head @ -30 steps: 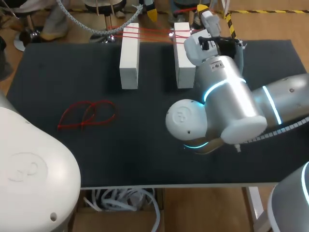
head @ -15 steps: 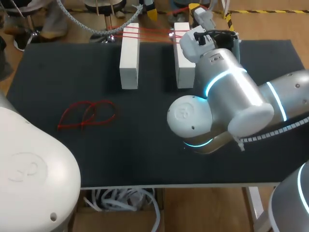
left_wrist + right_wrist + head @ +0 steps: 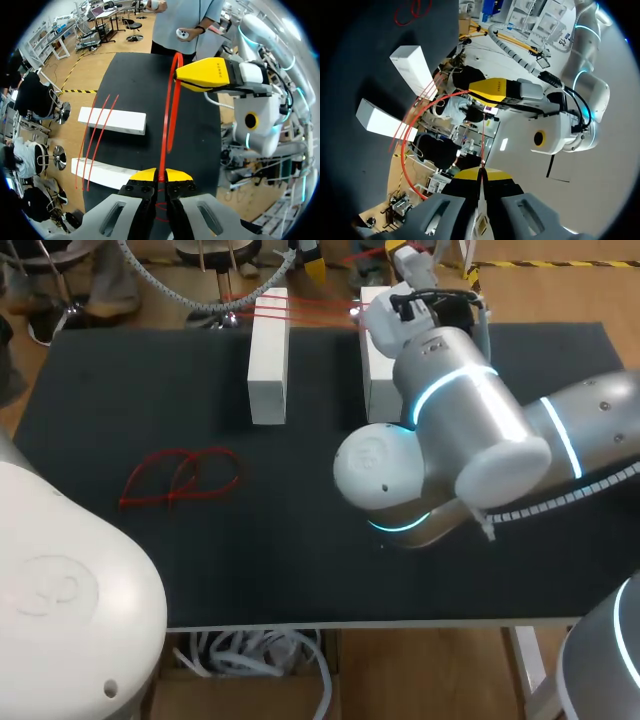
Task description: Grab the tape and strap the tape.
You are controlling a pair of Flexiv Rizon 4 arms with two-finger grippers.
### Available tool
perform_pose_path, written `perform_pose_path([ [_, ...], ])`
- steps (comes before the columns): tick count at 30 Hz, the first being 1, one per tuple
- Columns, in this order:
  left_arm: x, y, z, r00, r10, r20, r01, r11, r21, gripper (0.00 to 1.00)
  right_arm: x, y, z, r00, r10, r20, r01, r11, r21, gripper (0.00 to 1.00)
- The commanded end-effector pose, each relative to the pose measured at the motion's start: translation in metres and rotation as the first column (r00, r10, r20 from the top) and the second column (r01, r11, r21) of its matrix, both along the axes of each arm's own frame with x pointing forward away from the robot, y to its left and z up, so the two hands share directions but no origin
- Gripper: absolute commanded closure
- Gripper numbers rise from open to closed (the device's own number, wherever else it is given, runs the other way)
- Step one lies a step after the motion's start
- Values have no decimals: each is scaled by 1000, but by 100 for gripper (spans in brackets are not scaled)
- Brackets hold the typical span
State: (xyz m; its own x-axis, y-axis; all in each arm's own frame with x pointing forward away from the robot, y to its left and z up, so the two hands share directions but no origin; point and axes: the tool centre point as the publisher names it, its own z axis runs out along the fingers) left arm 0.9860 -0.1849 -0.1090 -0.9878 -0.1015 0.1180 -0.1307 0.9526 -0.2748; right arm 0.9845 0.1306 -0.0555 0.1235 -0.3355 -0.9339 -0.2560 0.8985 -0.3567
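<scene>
Where the red tape (image 3: 169, 115) hangs, it is off the table altogether: a thin strip bowed into a narrow loop, held in the air just past the far end of the right white block (image 3: 376, 390). One end runs down between the yellow tips of the left gripper (image 3: 160, 175), which are pressed together on it from both sides. The other end is clamped the same way in the right gripper (image 3: 481, 175), whose tips meet on the thin red line. In each wrist view the other arm's yellow tip sits at the top of the loop, ahead of the view's own fingers.

Several red strands (image 3: 320, 307) lie taut across the far end of the right block and reach over to the left white block (image 3: 268, 355), which stands parallel to it with a gap between. My right arm (image 3: 470, 430) passes just beside the right block and covers part of its side. Well away from that block, past the left one and nearer the robot, loose red strips (image 3: 185, 480) lie tangled on the black table (image 3: 300, 560).
</scene>
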Motion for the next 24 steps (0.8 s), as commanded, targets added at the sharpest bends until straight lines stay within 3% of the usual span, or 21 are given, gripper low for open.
perform_pose_path([
  [1, 0, 0, 1, 1000, 0, -1, 0, 1000, 4, 100, -3, 10, -3, 1000, -26, 5, 26, 1000, -8, 100],
  [24, 0, 0, 1, 1000, 0, -1, 0, 1000, 4, 100, -1, 23, -9, 999, -33, 4, 33, 999, -30, 100],
])
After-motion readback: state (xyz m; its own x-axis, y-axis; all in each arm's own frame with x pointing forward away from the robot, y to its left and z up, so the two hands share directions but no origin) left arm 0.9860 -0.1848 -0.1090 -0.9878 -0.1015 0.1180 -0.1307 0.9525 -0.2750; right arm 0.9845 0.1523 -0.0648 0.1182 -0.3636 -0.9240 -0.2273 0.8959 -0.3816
